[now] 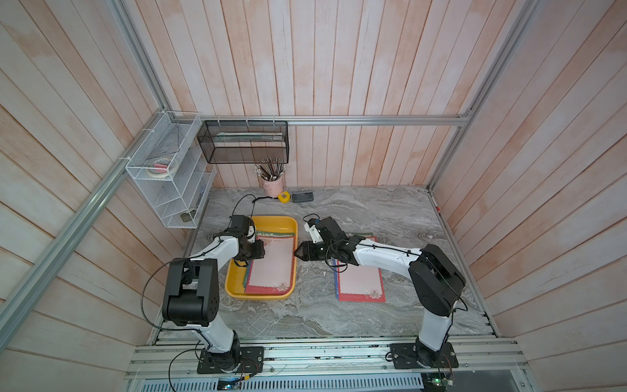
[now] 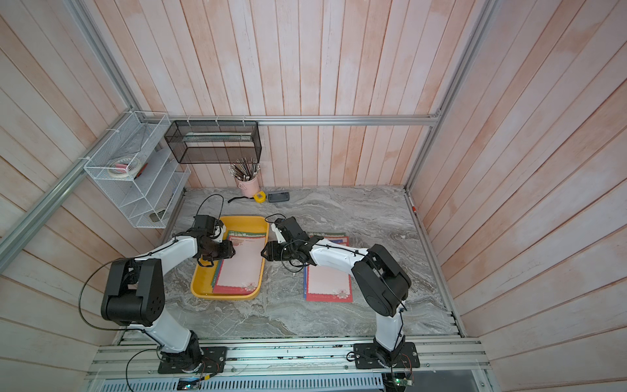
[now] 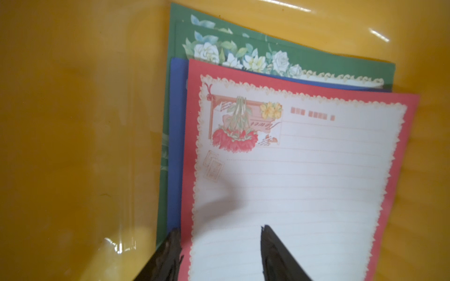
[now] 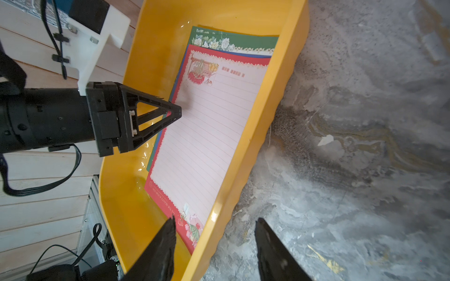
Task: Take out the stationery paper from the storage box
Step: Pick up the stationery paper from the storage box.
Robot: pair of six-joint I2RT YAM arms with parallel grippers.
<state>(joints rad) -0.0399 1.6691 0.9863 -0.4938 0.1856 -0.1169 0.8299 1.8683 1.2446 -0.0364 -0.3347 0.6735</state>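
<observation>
light: soft, even | shadows: faint | glare: glints on storage box (image 3: 377, 36) | focus: left wrist view soft | edges: top views bowed

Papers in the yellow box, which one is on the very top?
The red-bordered sheet. Its lined middle shows, while the blue-bordered sheet and green-bordered sheets only peek out underneath.

There are two robot arms, a left arm (image 1: 217, 249) and a right arm (image 1: 383, 256), one yellow storage box (image 1: 234, 281), two piles of stationery paper, boxed (image 1: 271, 264) and tabletop (image 1: 361, 283), one black mesh basket (image 1: 242, 144), one white wire rack (image 1: 169, 183) and one pink pencil cup (image 1: 273, 186).
</observation>
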